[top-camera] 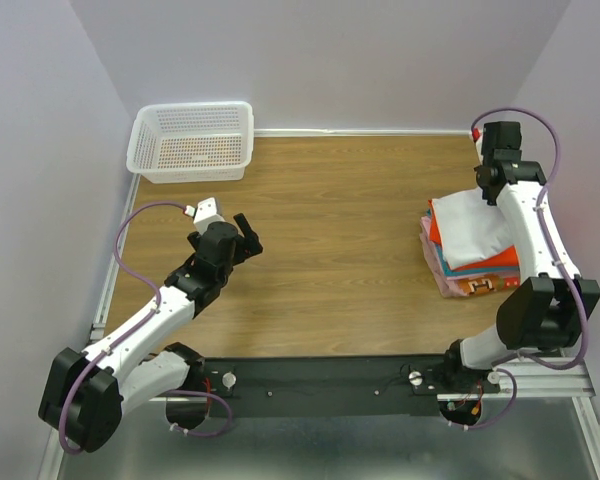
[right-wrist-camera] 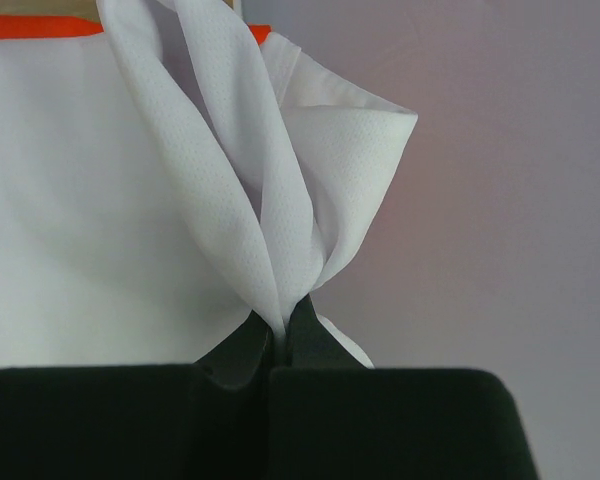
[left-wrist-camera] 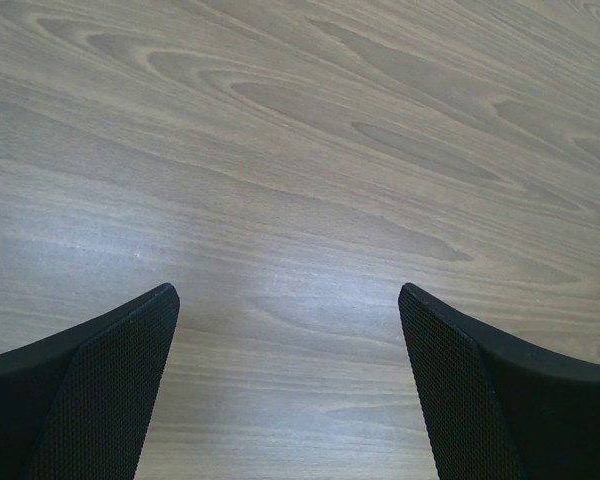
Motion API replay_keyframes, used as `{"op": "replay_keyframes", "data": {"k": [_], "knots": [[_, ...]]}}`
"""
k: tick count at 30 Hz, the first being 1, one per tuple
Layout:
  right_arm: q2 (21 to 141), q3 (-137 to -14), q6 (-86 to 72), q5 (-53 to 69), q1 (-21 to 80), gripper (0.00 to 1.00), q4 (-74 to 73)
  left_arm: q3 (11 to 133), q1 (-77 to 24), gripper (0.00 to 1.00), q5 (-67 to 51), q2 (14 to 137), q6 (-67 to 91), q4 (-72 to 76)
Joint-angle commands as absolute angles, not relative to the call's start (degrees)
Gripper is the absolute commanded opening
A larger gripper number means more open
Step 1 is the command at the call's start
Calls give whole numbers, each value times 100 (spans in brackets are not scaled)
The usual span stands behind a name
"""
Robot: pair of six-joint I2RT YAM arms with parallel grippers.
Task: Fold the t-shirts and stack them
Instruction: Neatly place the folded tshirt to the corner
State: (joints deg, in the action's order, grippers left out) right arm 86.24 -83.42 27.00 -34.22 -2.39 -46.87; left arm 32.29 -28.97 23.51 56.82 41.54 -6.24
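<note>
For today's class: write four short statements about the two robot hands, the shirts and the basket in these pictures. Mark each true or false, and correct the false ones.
1. The right hand is shut on a fold of the white shirt. True.
2. The left hand grips a shirt. False: it is open above the table and holds nothing.
3. The white shirt lies on top of the pile, above an orange shirt. True.
4. The basket stands right beside the pile. False: it stands at the far left corner, while the pile is on the right side.
</note>
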Motion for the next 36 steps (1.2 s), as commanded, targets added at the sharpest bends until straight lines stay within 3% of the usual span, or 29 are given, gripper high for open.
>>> {"op": "replay_keyframes", "data": {"k": [1,13,36], "knots": [[8727,-8166,2909,-2964,-474,1,-4176,3164,-2856,98,2426,5625,4078,-563],[8894,-7664,2988,-2857,-835,1,-3261,3138,-2830,98,2514,5607,4087,-606],[9387,-7603,2716,-2698,-1283,9,-3173,3120,-2760,98,2443,5880,4078,-483]]}}
